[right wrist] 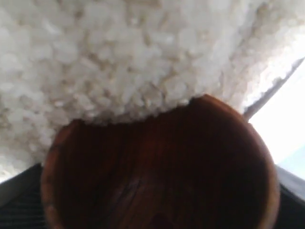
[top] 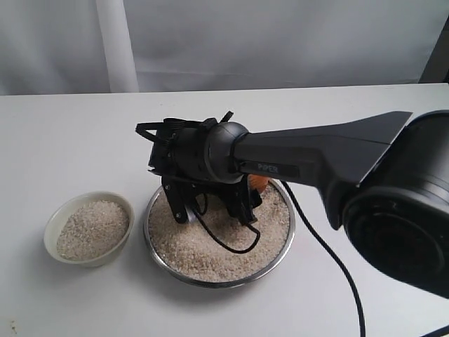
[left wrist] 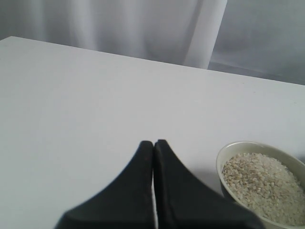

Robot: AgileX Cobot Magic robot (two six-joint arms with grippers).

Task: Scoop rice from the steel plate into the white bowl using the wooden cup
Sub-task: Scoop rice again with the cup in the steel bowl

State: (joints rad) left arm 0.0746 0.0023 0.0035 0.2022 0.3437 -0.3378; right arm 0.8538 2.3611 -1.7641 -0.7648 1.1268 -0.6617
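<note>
The steel plate point(top: 283, 247) sits mid-table, filled with rice point(top: 200, 254). My right gripper point(top: 214, 209) reaches down into it, shut on the wooden cup point(top: 258, 182), which shows only as an orange-brown sliver behind the fingers. In the right wrist view the wooden cup point(right wrist: 157, 167) faces me mouth-on, its dark inside holding no grains, its far rim pressed against the rice point(right wrist: 119, 57). The white bowl point(top: 55, 221), left of the plate, holds rice point(top: 91, 228). My left gripper point(left wrist: 154, 142) is shut on nothing, above bare table beside the white bowl point(left wrist: 223, 157).
A black cable point(top: 231, 242) loops from the right wrist over the rice and trails off the plate toward the front right. The right arm's large body point(top: 400, 210) fills the right side. White curtains point(top: 245, 35) hang behind the white table point(top: 84, 126).
</note>
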